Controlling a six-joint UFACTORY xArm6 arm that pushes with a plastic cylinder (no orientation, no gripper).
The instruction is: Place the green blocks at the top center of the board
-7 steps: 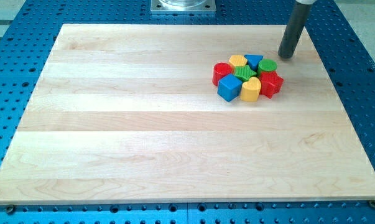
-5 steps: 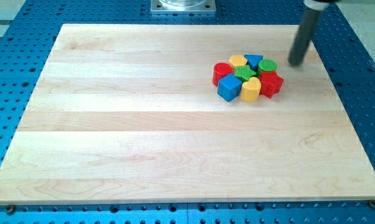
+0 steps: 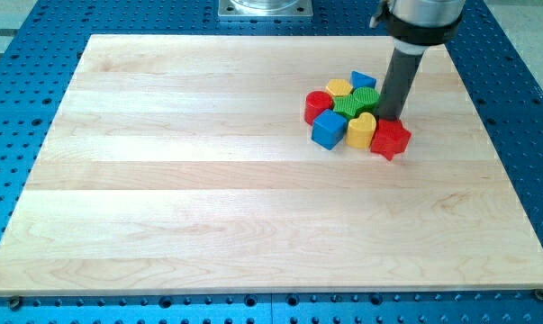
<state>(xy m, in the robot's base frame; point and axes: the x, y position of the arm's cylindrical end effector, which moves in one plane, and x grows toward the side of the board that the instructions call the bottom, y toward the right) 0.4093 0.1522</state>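
**Tip pressed into block cluster, right of board centre**

Rod ends in my tip (image 3: 393, 118); no gripper is fitted, so no jaw state applies. Tip sits at the cluster's right edge, touching the green cylinder (image 3: 366, 98) and just above the red block (image 3: 390, 139). Green star-like block (image 3: 348, 108) lies mid-cluster, beside the yellow blocks (image 3: 360, 130), blue cube (image 3: 328, 130), blue block (image 3: 363, 80) and red cylinder (image 3: 317, 105). All rest on the wooden board (image 3: 208, 180).
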